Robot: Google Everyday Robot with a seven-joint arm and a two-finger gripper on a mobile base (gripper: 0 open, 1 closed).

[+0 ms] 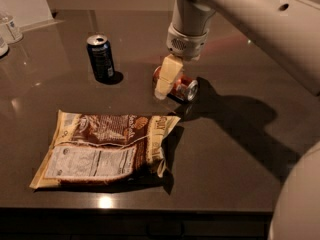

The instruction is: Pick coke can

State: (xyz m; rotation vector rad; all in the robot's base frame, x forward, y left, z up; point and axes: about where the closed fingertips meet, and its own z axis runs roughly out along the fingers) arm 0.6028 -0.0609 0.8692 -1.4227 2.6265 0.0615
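At the dark table (235, 179), I have the arm reaching in from the far right. Its gripper (166, 81) is coming down to the coke can (182, 87), which lies on its side near the middle of the table with a silver end turned toward the near right. The gripper overlaps the can's left end from this angle. I cannot tell how far open it is, or whether it has any hold on the can at all.

A dark blue can (101, 57) stands upright to the left, well apart. A brown snack bag (102, 148) lies flat on the near side, its right corner close to the coke can.

I judge this to be the approach step: the gripper is still coming down, the lift not begun. The next move calls for the rest of the descent, then a firm close across the can's round body, since a can on its side may roll away, then a straight rise clear of the bag.
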